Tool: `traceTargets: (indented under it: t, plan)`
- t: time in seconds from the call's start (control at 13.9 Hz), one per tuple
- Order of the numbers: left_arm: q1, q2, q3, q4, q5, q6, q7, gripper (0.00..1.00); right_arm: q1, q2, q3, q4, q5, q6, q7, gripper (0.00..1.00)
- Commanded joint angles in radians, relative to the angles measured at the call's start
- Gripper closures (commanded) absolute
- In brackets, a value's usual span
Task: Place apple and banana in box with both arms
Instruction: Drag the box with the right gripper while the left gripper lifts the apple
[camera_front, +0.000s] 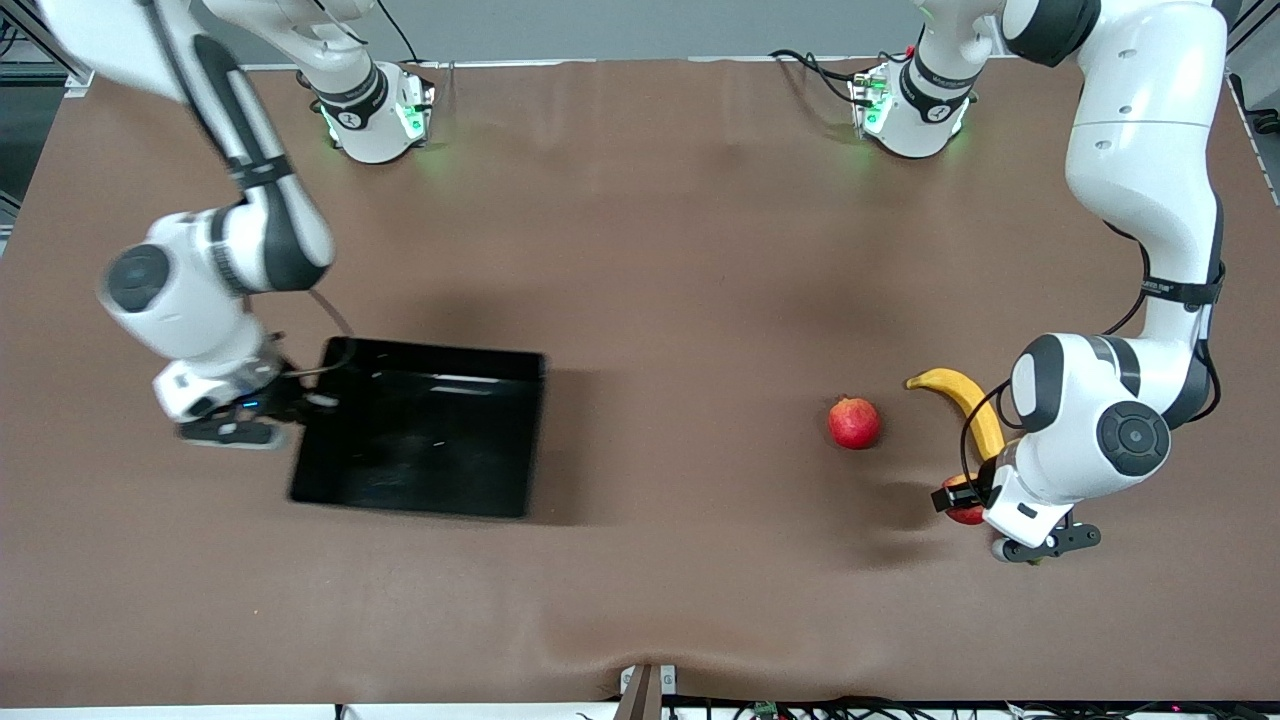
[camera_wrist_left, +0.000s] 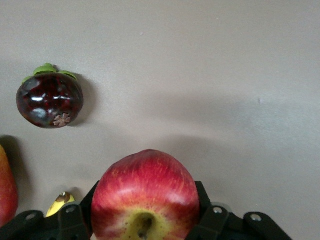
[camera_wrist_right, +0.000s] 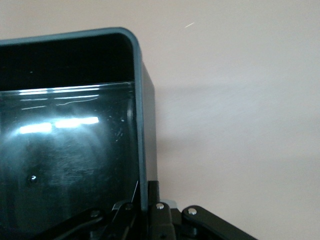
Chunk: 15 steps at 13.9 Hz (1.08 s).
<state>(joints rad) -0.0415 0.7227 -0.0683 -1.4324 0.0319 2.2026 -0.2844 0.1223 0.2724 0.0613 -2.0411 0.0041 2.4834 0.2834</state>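
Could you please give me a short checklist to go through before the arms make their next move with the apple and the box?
1. Left gripper has the apple between its jaws: ok.
2. Right gripper is clamped on the box wall: ok, jaws closed on the rim at the end toward the right arm.
3. Box interior free to receive fruit: ok, only reflections show inside.
4. Banana reachable: cannot tell; it lies on the table partly under the left arm.
5. Other fruit out of the way: ok, the evenly red round fruit sits apart from the apple, and the dark round fruit lies clear of the jaws.
6. Apple in box: not ok, not yet done.
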Motion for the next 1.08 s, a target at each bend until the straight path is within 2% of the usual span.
traceTargets:
  t: [0.0,0.36,0.58,1.01]
  plan:
    - [-0.021,-0.04,0.005,-0.011,-0.021,-0.038,-0.019,1.0,0.129,-0.033,-0.011,-0.025,0.013,-0.006,0.17,1.0]
    - [-0.07,-0.088,0.005,-0.013,-0.021,-0.11,-0.104,1.0,0.399,0.008,-0.012,0.025,0.011,0.008,0.449,1.0]
    - [-0.089,-0.112,0.005,-0.014,-0.021,-0.142,-0.153,1.0,0.52,0.082,-0.014,0.094,-0.001,0.011,0.578,1.0]
    - [-0.101,-0.135,-0.002,-0.019,-0.023,-0.169,-0.182,1.0,0.605,0.174,-0.018,0.127,-0.015,0.057,0.643,1.0]
